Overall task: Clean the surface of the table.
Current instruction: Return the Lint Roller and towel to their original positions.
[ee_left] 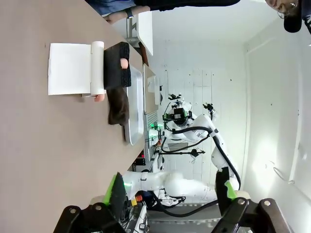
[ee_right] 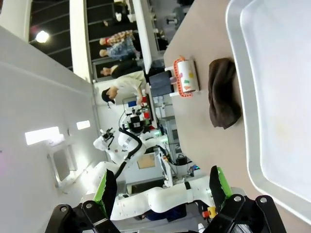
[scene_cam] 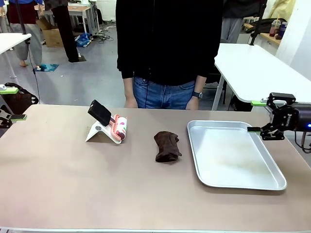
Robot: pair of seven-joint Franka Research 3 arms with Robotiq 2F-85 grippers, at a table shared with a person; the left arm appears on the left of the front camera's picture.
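Table [scene_cam: 73, 184]: you see smooth matte beige, centre frame
Cloth [scene_cam: 167, 146]: crumpled dark brown
Tray [scene_cam: 272, 165]: shiny rectangular metal, right
Left gripper [scene_cam: 10, 103]: fingers apart
Right gripper [scene_cam: 256, 116]: fingers apart

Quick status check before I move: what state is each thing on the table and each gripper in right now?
Table: bare except three things.
Brown cloth: crumpled, lying at centre, untouched.
Metal tray: empty, flat.
Lint roller: resting on its white stand.
Left gripper: open, empty.
Right gripper: open, empty.

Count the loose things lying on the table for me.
3: a lint roller on its white stand left of centre, a brown cloth mid-table, a metal tray at the right.
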